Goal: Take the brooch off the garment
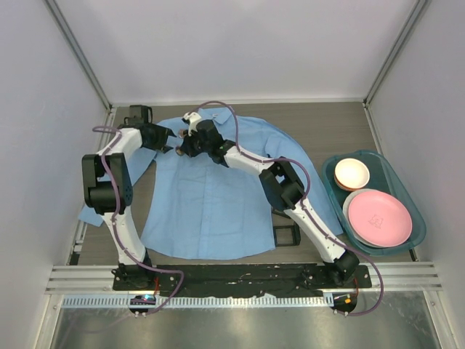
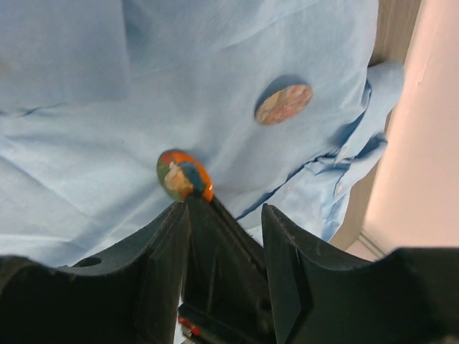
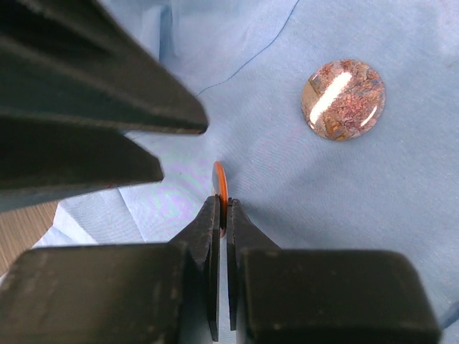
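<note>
Right end effector [image 3: 222,208] pinches the orange brooch [image 3: 219,179] edge-on, likely to pull it clear of the garment [image 3: 301,215]; left end effector [image 2: 224,211] gapes empty (second brooch [image 3: 343,99] nearby).

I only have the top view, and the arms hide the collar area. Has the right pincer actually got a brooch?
Observer: Yes. The right pincer is shut on the edge of an orange brooch.
Operator: Any other brooch nearby?
Observer: A mottled brown brooch lies flat on the shirt, apart from the orange one.
Operator: And the left pincer?
Observer: The left pincer is open, both fingers to one side of the right pincer's tip.
</note>
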Robot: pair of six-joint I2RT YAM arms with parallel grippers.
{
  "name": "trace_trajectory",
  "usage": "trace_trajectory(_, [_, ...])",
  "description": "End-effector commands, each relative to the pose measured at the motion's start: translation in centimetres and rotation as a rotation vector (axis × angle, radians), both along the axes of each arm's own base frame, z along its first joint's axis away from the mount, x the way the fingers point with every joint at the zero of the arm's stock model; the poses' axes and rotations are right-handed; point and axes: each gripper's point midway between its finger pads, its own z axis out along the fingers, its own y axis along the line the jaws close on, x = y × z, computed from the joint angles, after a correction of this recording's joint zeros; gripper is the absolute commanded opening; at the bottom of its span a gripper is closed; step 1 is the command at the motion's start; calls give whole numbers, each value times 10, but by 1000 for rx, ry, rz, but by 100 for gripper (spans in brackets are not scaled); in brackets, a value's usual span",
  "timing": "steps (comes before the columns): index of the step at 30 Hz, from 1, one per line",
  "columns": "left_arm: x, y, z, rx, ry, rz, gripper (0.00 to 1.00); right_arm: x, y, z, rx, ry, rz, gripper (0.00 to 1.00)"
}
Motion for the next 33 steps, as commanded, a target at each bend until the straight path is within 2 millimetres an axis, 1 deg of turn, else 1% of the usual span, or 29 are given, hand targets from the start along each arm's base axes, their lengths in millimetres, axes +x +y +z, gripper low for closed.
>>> trace_trajectory(1, [12,2,2,-27,33,27,49,-4,1,46,4,-86,20,1])
trace_trajectory(4, [13,2,-1,-20,52,8,49,-5,3,46,2,-92,29,1])
trace_trajectory(6, [8,3,-10,-10,84,2,49,-6,4,48,6,-97,33,1])
trace_trajectory(7, [9,3,-10,-4,81,-10,49,-6,4,49,6,-100,36,1])
trace_trajectory(8, [7,2,-14,1,95,-20,49,-7,5,49,4,-103,38,1])
trace_trajectory(12, [6,-2,-21,9,102,-64,52,-8,7,52,6,-113,46,1])
trace_trajectory(15, [7,-6,-22,20,91,-95,50,-9,8,53,9,-113,49,1])
trace_trajectory(18, [9,-7,-23,30,73,-116,46,-11,9,54,8,-115,54,1])
trace_trajectory(19, [11,-6,-23,38,67,-123,41,-12,10,55,10,-115,55,1])
trace_trajectory(22, [14,-7,-21,52,42,-151,33,-14,10,55,9,-114,65,1])
trace_trajectory(24, [15,-9,-21,47,30,-173,29,-15,11,55,9,-113,68,2])
trace_trajectory(25, [15,-10,-21,42,28,-177,26,-14,10,56,9,-116,67,2])
trace_trajectory(26, [16,-11,-21,40,21,-181,24,-14,10,55,8,-116,68,4])
trace_trajectory(28, [15,-13,-23,29,21,-193,20,-15,10,58,9,-119,68,4])
trace_trajectory(31, [14,-15,-24,21,14,-204,17,-15,10,60,11,-121,69,4])
trace_trajectory(32, [14,-16,-23,19,13,-207,18,-14,10,60,9,-125,71,4])
trace_trajectory(33, [15,-16,-21,18,11,-210,21,-15,10,59,8,-128,75,2])
